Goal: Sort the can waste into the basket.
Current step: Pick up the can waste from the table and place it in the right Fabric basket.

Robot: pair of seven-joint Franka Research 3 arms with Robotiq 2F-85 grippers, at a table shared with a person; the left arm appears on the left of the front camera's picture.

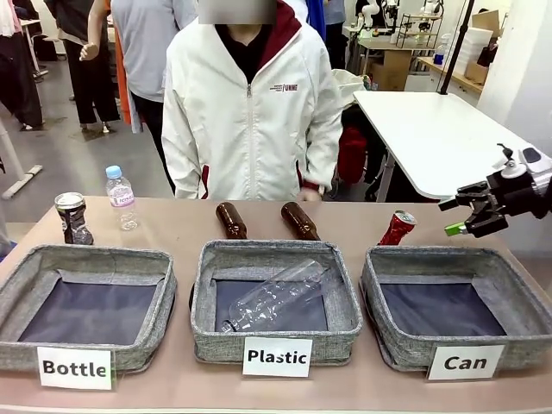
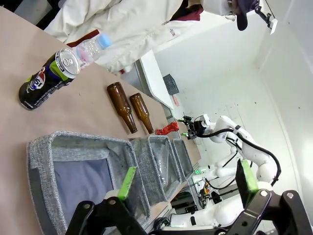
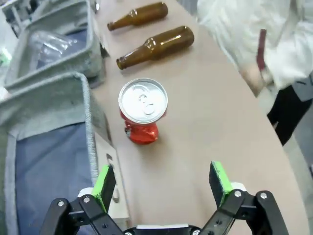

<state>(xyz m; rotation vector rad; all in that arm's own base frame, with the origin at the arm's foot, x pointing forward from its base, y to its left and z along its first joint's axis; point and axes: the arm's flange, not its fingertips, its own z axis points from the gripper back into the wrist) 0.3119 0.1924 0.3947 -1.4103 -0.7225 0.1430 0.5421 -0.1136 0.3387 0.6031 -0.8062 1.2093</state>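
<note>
A dented red can (image 1: pixel 398 228) (image 3: pixel 143 113) stands on the table just behind the grey "Can" basket (image 1: pixel 457 345) (image 3: pixel 44 103). To its right, above the table edge, my right gripper (image 1: pixel 454 216) (image 3: pixel 163 183) hangs open, the can a short way ahead of its green pads. The dark black-and-silver can (image 1: pixel 73 217) (image 2: pixel 46 78) stands at the far left of the table. My left gripper (image 2: pixel 188 182) is open to the left of the "Bottle" basket (image 2: pixel 78 169), well short of that can.
Two brown glass bottles (image 1: pixel 231 220) (image 1: pixel 299 221) lie behind the "Plastic" basket (image 1: pixel 276 338), which holds a clear plastic bottle (image 1: pixel 276 295). A small capped plastic bottle (image 1: pixel 121 197) stands near the dark can. The "Bottle" basket (image 1: pixel 78 341) sits at left. A person in a white jacket (image 1: pixel 250 121) stands across the table.
</note>
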